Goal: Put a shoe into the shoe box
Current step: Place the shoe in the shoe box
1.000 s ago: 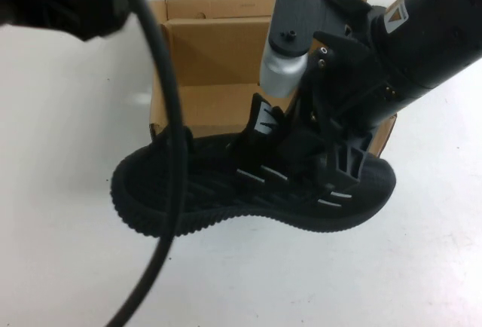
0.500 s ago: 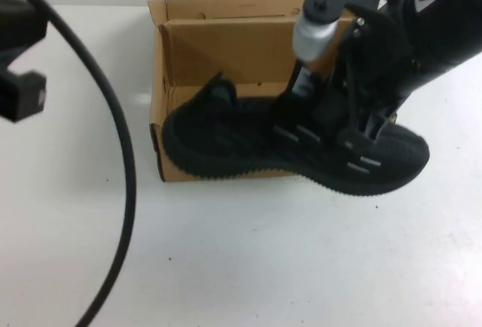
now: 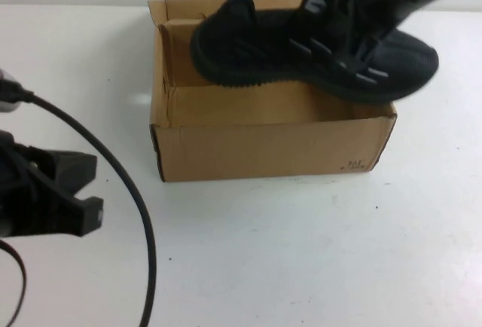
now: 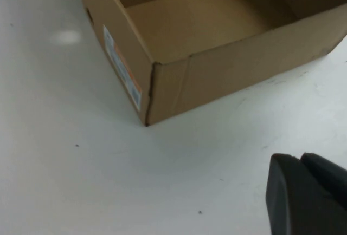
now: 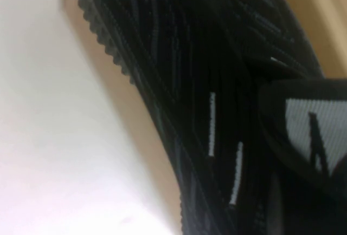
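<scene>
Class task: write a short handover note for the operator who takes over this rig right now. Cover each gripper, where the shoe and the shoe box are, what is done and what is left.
Right gripper: shut on the shoe, holding it in the air above the open shoe box, toward its far side; one end overhangs the box's right wall.
Left gripper: still moving, high over the table, to the left of the box, holding nothing.
Done: shoe picked up and brought over the box.
Left: lower the shoe inside, probably shifting it left so it clears the right wall, then release and pull the arm away.
</scene>
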